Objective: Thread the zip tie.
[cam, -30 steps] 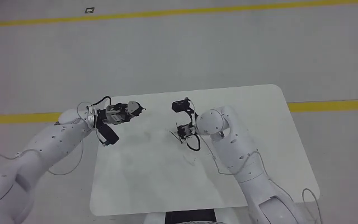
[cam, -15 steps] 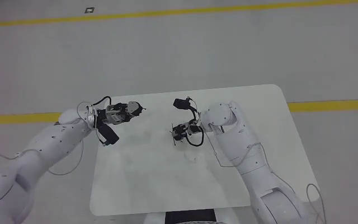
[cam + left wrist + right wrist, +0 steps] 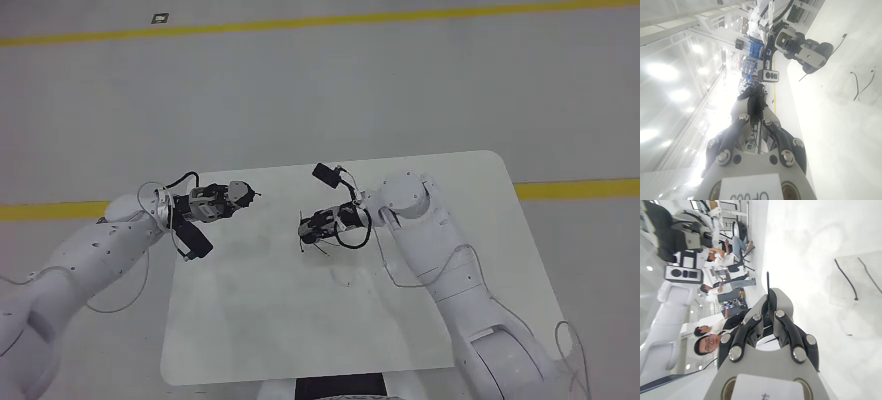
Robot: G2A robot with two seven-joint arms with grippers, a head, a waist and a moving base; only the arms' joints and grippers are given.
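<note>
Above table (image 3: pixel 450 200), right claw (image 3: pixel 770 298) level, clamping zip tie (image 3: pixel 768 285)

black zip tie (image 3: pixel 768 283), white table (image 3: pixel 480 300), yellow floor stripes (image 3: pixel 300 22)

Right gripper (image 3: pixel 308 226) has swung round to point left, its elbow pulling right and farther back. The zip tie (image 3: pixel 768 285) in its fingers has edged left, closing on the left gripper (image 3: pixel 245 193).
</note>
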